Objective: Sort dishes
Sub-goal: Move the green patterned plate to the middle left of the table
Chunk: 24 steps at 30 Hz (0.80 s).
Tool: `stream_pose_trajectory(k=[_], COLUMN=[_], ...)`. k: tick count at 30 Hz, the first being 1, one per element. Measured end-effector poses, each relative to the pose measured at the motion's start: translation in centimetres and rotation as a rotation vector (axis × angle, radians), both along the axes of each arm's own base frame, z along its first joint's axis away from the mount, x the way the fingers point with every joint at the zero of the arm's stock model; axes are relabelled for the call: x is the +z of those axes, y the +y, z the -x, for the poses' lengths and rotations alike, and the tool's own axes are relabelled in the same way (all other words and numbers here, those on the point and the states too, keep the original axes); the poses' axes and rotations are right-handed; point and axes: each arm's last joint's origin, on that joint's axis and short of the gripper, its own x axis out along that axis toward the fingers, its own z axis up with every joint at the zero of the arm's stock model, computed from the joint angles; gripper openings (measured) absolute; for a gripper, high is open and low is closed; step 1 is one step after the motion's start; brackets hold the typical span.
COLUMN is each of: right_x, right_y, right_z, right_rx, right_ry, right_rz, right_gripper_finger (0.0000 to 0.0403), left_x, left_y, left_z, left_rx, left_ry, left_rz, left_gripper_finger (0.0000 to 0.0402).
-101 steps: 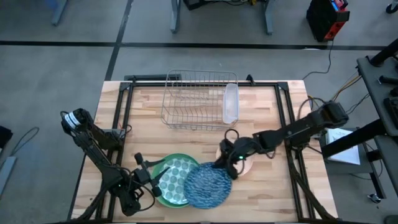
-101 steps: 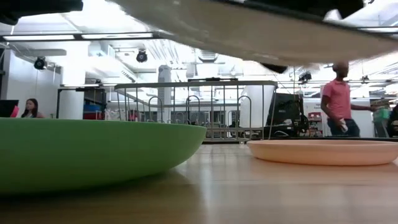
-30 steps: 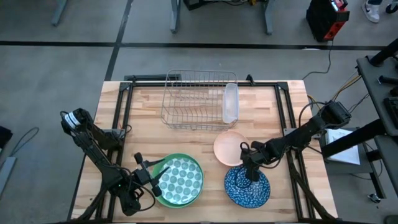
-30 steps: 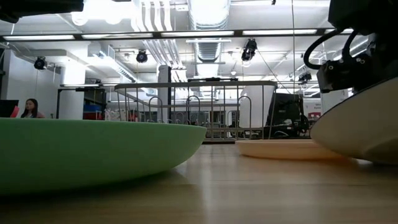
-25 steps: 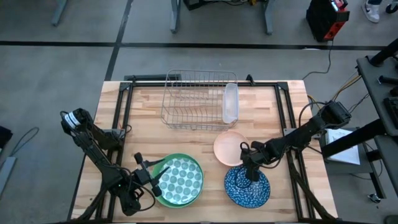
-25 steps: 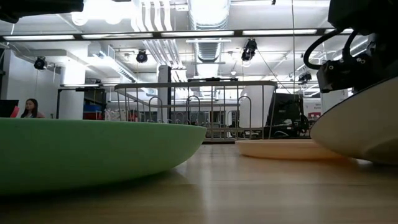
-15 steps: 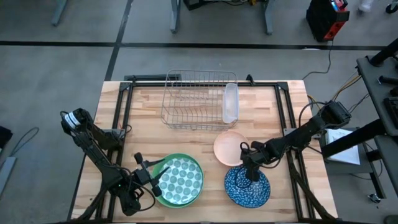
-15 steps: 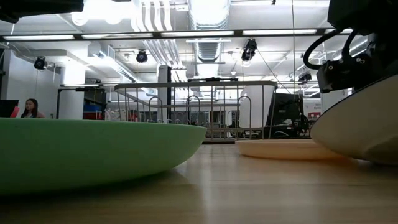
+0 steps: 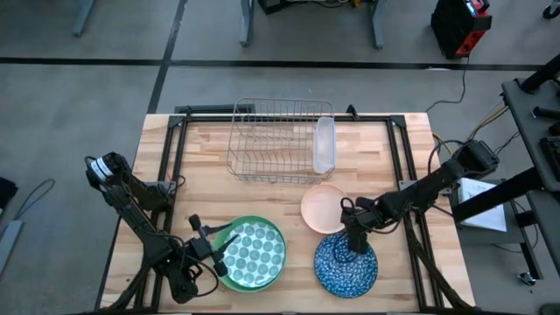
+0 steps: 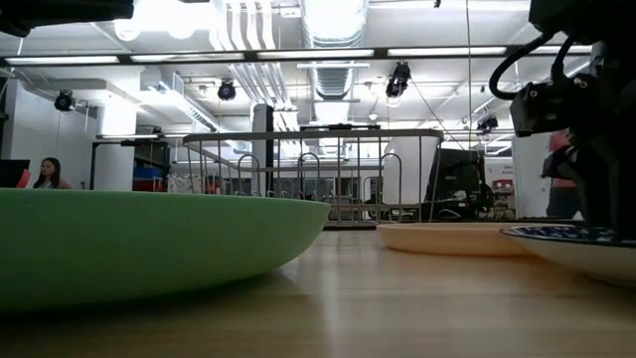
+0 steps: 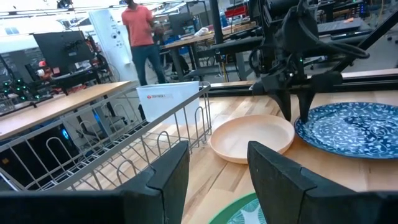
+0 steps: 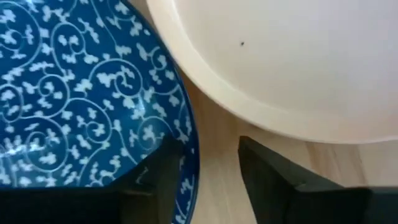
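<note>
Nearest me, my left gripper [image 9: 223,251] stands open over the dotted plate [image 9: 255,255]. The blue plate [image 9: 346,265] lies flat, my right gripper [image 9: 355,245] open around its rim, beside the peach bowl [image 9: 324,208]. I cannot read the label on the white sign [image 11: 169,98].

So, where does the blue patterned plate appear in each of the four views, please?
High: blue plate at the near table edge, right of centre.
Low: far right.
Left wrist: right side.
Right wrist: left half.
Shared landmark: the peach bowl beside it.
</note>
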Motion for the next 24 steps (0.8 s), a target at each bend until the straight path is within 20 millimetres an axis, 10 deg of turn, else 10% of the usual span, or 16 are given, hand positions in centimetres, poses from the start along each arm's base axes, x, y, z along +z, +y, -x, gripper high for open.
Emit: stream_pose_trajectory(k=[24], right_x=[4.2], right_y=[-1.5], right_z=[2.5], right_rx=[-0.105], right_ry=[-0.119], right_rz=[0.022], right_gripper_finger=[0.0196], left_x=[0.1], left_y=[1.1], left_z=[-1.2], left_rx=[0.070], left_ry=[-0.009], left_rz=[-0.017], left_gripper_finger=[0.0154])
